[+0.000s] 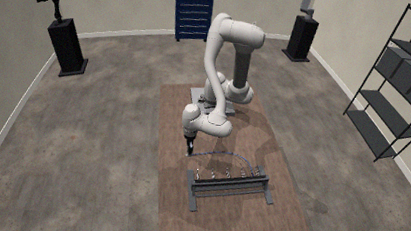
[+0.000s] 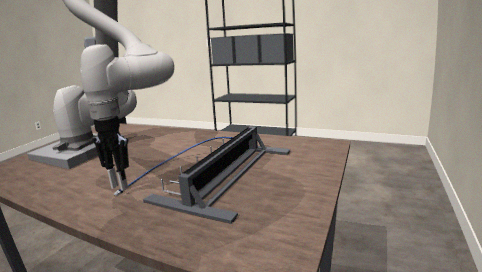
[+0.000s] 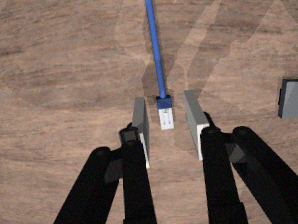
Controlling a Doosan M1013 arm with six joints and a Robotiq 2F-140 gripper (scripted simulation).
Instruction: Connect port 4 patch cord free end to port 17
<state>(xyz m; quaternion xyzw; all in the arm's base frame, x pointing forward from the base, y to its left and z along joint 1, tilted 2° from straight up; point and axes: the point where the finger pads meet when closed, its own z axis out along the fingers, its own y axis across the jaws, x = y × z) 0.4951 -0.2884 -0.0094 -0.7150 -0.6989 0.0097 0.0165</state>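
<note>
The blue patch cord [image 1: 226, 153] [image 2: 170, 156] [image 3: 155, 50] arches from the far end of the rack in the exterior view to its free end. Its clear plug [image 3: 166, 120] with a dark blue boot [image 3: 164, 103] lies on or just above the table. My gripper [image 1: 189, 153] [image 2: 118, 186] [image 3: 165, 107] points down with its fingers partly open, one pad on each side of the plug. Gaps show on both sides of it in the wrist view. The rack [image 1: 230, 185] [image 2: 185, 189] stands upright on its feet. Its port numbers, port 17 and the latch's side cannot be made out.
Thin metal cable guides [image 1: 228, 173] [image 2: 163, 185] stick out from the rack's robot-facing side. One rack foot [image 2: 190, 208] [image 3: 290, 99] lies near the gripper, at the wrist view's right edge. The wooden table [image 1: 174, 227] [image 2: 280, 220] carries the arm's base plate [image 2: 62, 155].
</note>
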